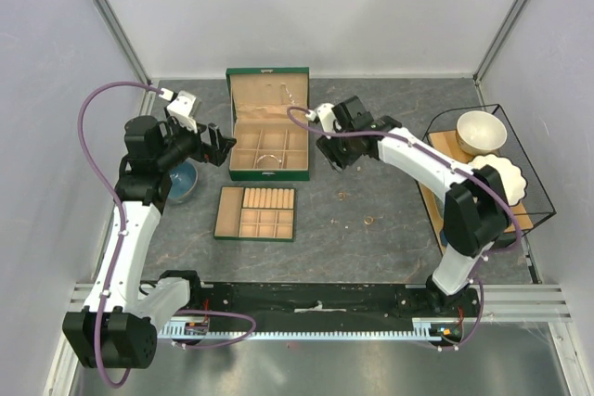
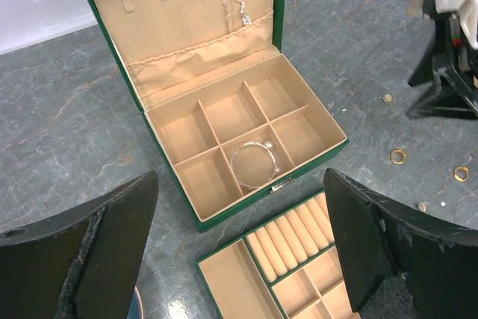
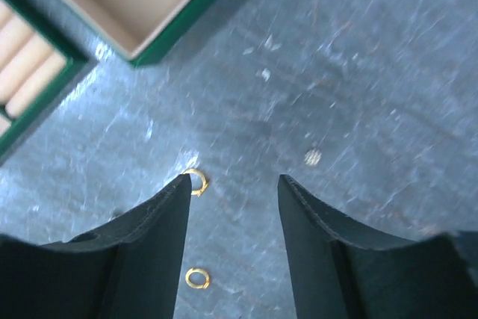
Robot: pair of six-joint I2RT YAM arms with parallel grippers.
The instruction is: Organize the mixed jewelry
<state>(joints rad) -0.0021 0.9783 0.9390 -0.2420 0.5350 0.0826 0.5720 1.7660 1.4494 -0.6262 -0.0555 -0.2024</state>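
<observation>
Over the worktop point(image 3: 358, 72) just right of the green box point(image 2: 279, 5), the right pincer point(image 3: 235, 181) hung with its jaws partly apart and nothing between them, seemingly lined up to take a loose piece. One fingertip point(image 3: 179, 188) was well above the worktop, clear of a gold ring point(image 3: 196, 182); a second gold ring point(image 3: 196, 279) lay under the gap, and a tiny silver stud point(image 3: 312, 157) was nearby. The silver bangle point(image 2: 255, 164) lay in the box's front middle compartment, apparently sorted. The left pincer point(image 1: 221, 147) gaped wide and empty beside the box, likely kept clear.
</observation>
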